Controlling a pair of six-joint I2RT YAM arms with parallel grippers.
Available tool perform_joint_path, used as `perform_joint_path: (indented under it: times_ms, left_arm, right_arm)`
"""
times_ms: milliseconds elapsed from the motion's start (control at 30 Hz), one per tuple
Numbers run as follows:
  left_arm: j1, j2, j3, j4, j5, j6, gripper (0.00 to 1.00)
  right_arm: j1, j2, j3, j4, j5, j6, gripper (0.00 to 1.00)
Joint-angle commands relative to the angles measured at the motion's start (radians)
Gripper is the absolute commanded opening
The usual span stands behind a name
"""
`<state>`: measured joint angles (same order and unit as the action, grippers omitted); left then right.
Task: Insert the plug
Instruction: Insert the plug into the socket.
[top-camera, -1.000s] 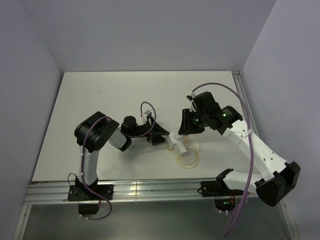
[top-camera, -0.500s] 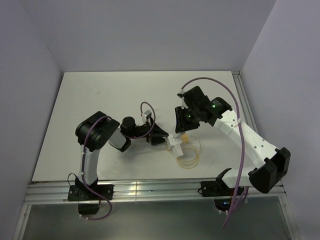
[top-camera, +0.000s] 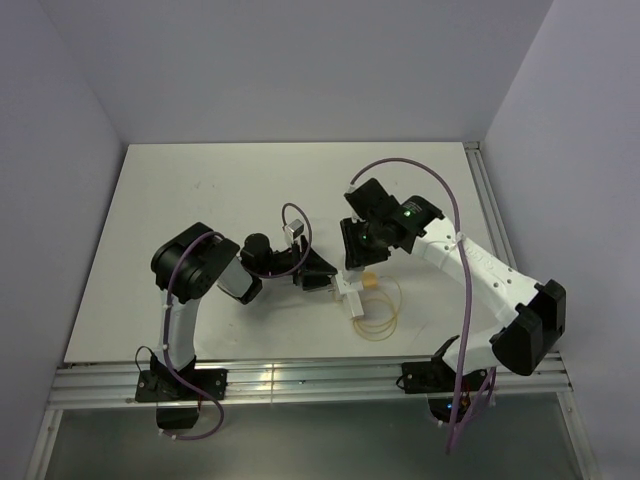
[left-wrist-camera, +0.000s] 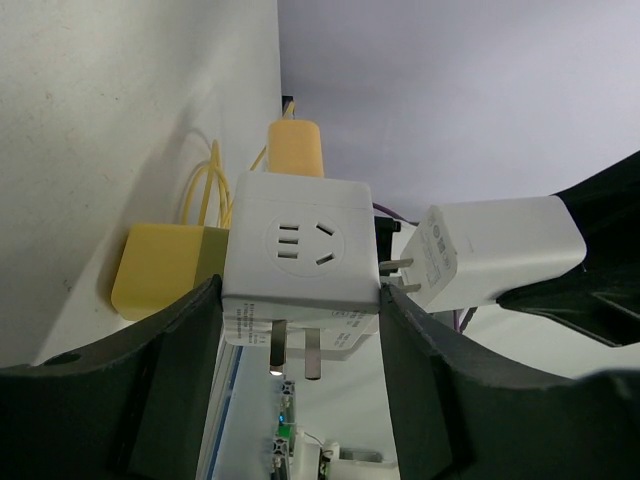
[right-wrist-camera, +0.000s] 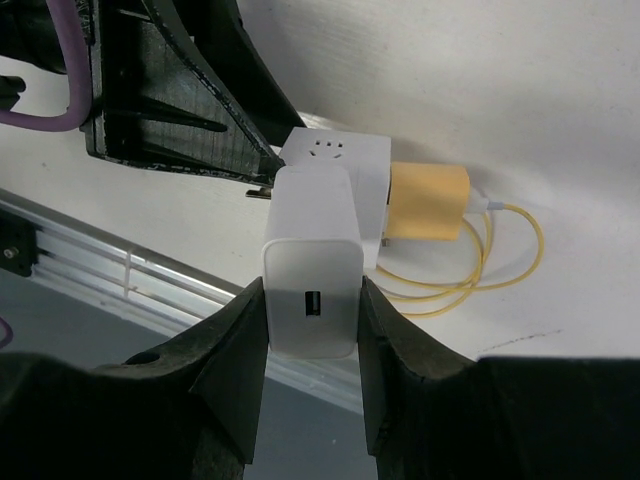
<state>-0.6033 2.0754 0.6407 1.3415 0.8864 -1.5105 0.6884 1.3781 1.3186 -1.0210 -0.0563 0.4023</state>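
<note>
Plug (right-wrist-camera: 312, 255): white rounded block, two metal prongs, USB port behind

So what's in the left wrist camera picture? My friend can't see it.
The left gripper clamps a white socket cube between its black fingers. The right gripper holds a white charger beside the cube, its two metal prongs right at the cube's side. Two yellow plugs stick out of the cube, with a yellow cable behind.

Noted: socket cube (left-wrist-camera: 298, 262) white, charger plug (right-wrist-camera: 313, 262) white, second plug (right-wrist-camera: 428, 202) and its cable (right-wrist-camera: 432, 292) yellow, arm cable (top-camera: 400, 161) purple, table (top-camera: 200, 200) plain white.
</note>
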Motion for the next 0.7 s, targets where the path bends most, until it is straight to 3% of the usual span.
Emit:
perform_joint_path:
  times_ms: [0,433,667]
  left_arm:
    - [0.007,0.028,-0.007,0.217,0.008,0.023,0.01]
    - [0.01,0.035,-0.007,0.197,0.013,0.035,0.01]
    - [0.011,0.035,-0.009,0.196,0.013,0.035,0.01]
  right_arm:
    - [0.045,0.01,0.05,0.038,0.088,0.067,0.0]
    - [0.091,0.021,0.021,0.049,0.236,0.095,0.0]
    - [0.097,0.033,0.025,0.035,0.22,0.095,0.0]
